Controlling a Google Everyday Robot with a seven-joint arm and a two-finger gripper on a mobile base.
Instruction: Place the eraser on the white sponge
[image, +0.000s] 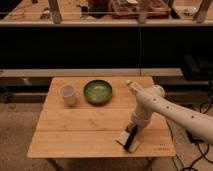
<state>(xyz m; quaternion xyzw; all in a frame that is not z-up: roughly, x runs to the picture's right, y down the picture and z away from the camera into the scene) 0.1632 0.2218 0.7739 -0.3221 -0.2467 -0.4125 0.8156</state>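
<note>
The white sponge (123, 138) lies near the table's front edge, right of centre, partly covered. My gripper (132, 132) reaches down from the white arm (160, 107) and sits right over the pad. It is shut on the eraser (132, 141), a dark oblong block whose lower end meets the sponge's right half. I cannot make out the eraser's reddish top from here.
A green bowl (97, 91) and a white cup (68, 94) stand at the back of the wooden table (80, 130). Dark shelving runs behind the table. Cables trail on the floor at the right.
</note>
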